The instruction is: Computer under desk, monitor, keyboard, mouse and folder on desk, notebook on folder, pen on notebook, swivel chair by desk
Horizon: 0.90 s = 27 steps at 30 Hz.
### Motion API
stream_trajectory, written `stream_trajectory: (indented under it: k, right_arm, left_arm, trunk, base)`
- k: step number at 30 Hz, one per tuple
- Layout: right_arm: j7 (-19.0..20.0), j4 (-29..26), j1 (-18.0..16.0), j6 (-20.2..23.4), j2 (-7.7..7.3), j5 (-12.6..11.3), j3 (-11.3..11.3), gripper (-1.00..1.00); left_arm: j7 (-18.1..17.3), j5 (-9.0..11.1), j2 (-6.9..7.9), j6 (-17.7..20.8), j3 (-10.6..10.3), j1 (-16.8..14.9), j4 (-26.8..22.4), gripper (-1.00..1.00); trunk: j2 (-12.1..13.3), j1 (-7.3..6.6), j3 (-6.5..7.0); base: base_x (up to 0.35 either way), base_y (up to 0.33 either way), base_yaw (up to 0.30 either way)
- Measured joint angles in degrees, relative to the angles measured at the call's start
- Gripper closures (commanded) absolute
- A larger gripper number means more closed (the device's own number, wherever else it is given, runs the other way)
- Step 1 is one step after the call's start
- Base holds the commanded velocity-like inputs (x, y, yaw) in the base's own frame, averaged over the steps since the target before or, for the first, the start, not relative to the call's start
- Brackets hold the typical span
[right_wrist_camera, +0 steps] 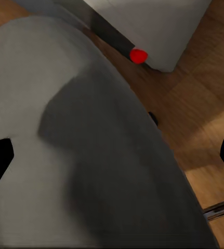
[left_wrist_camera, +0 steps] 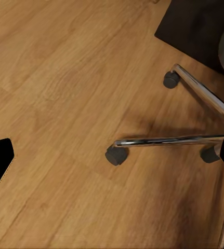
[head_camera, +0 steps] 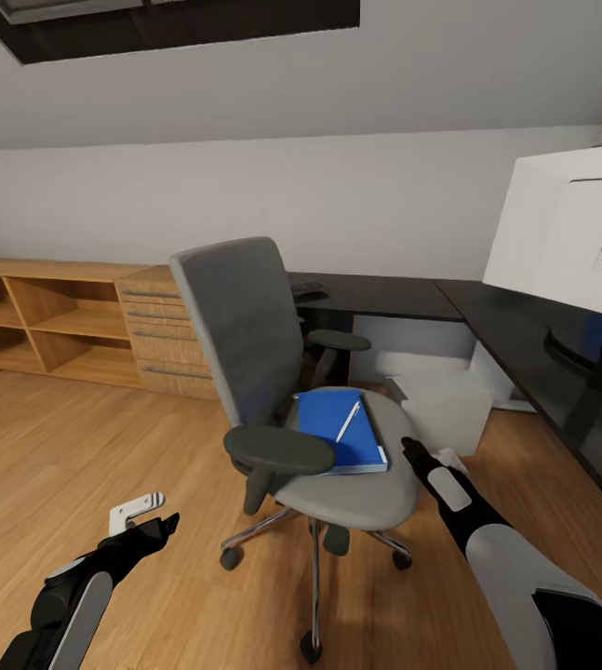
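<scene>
While the swivel chair (head_camera: 291, 409) stands on the wood floor (head_camera: 77, 447) by the desk (head_camera: 524, 344), the blue folder (head_camera: 338, 428) lies on its seat with the pen (head_camera: 348, 421) on top. Both pincers, left (head_camera: 147, 521) and right (head_camera: 421, 458), are spread apart, grasping nothing. No writing can be read.

Two robot arms enter from the bottom of the head view. At lower left, the left arm is black with a long light-grey panel, ending in the left claw (head_camera: 152, 521), which has a white bracket-like mount beside two black fingers. At lower right, the right arm has a broad white sleeve, black joints, and a right claw (head_camera: 421, 458) with a white pad.
</scene>
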Motion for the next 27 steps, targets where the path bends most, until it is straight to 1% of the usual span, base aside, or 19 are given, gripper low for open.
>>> stream_trajectory:
  k: [2,5,10,13,15,22,25,27]
  right_arm:
    - [0.1,-0.1,0.0,0.0,-0.24,0.2,0.0,-1.0]
    - [0.1,-0.1,0.0,0.0,0.08,-0.1,0.1,-1.0]
    - [0.0,-0.4,0.0,-0.1,0.04,0.3,0.1,-1.0]
    - [0.0,-0.4,0.0,-0.1,0.08,0.1,0.1,-1.0]
    - [-0.1,-0.4,0.0,-0.4,0.02,0.4,0.0,-1.0]
    - [0.0,-0.5,0.0,-0.1,0.14,0.2,0.3,-1.0]
    - [-0.1,-0.4,0.0,-0.3,0.14,0.5,0.0,-1.0]
    - [-0.2,-0.2,0.0,-1.3,0.11,0.5,0.1,-1.0]
  left_arm:
    - [0.0,0.0,0.0,0.0,0.0,0.0,0.0,-1.0]
    - [0.0,0.0,0.0,0.0,0.0,0.0,0.0,-1.0]
    - [0.0,0.1,0.0,0.0,0.0,0.0,0.0,-1.0]
    - [0.0,0.1,0.0,0.0,0.0,0.0,0.0,-1.0]
    - [-0.1,0.2,0.0,0.0,0.0,0.0,0.0,-1.0]
    - [-0.2,0.2,0.0,0.0,-0.1,0.0,0.4,-1.0]
    - [-0.2,0.2,-0.01,0.0,-0.2,0.0,1.4,-1.0]
    - [-0.2,0.2,-0.03,0.0,-0.3,0.0,2.1,-1.0]
  trunk:
    - [0.0,-0.01,0.0]
    - [0.0,-0.01,0.0]
    - [0.0,-0.01,0.0]
    - [0.0,-0.01,0.0]
    - [0.0,-0.02,0.0]
    - [0.0,-0.04,0.0]
    - [0.0,-0.01,0.0]
    - [0.0,-0.01,0.0]
  base:
    - [0.0,0.0,0.259]
    - [0.0,0.0,0.272]
    - [0.0,0.0,0.276]
    - [0.031,0.0,0.277]
    - [0.205,0.0,0.277]
    - [0.281,0.0,0.277]
    - [0.09,0.0,0.277]
    - [0.023,0.0,0.277]
